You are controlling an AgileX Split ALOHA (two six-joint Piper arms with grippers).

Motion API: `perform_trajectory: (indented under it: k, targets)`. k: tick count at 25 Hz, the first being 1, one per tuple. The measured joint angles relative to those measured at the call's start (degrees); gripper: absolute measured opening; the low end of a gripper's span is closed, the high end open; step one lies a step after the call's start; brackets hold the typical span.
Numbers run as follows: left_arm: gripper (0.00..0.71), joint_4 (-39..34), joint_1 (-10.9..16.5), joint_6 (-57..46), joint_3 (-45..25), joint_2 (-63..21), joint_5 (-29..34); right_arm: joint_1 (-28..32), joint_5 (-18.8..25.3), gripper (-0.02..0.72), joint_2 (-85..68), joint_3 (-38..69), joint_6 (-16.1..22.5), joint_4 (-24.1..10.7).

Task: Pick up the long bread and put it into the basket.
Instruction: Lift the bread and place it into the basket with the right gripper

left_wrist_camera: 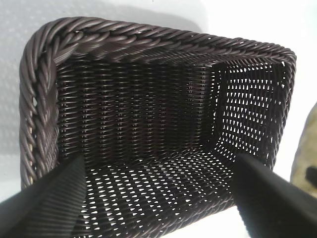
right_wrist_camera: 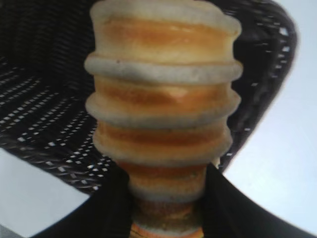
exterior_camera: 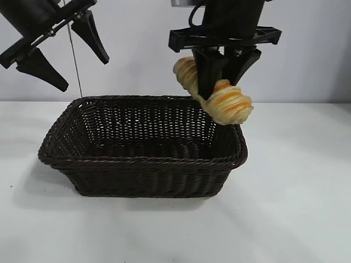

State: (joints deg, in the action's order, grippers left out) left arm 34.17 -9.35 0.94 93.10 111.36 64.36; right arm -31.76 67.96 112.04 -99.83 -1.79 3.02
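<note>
The long bread, pale yellow with orange-brown ridges, hangs tilted in the air over the basket's right rim. My right gripper is shut on it around its middle; in the right wrist view the long bread sticks out past both black fingers, with wicker beneath it. The dark-brown woven basket stands on the white table with nothing inside. My left gripper hangs open, high above the basket's left end. From the left wrist, the basket fills the view between the spread fingers.
The white table stretches around the basket on all sides. A thin cable hangs down behind the left gripper. A plain grey wall stands at the back.
</note>
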Motion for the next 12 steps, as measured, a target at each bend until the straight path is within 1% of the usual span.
perform_trajectory:
  k: [4,6,10,12]
  targets:
    - [0.586,0.00,0.00,0.00,0.00,0.00,0.04,0.00,-0.95,0.286,2.16,0.00,-2.70,1.30]
    - [0.586,0.00,0.00,0.00,0.00,0.00,0.11,0.00,-2.37,0.286,3.61,0.00,-3.92,1.56]
    - [0.586,0.00,0.00,0.00,0.00,0.00,0.11,0.00,-6.36,0.286,6.49,0.00,-4.63,1.76]
    - [0.586,0.00,0.00,0.04,0.00,0.00,0.11,0.00,-7.28,0.286,7.63,0.00,-4.77,1.89]
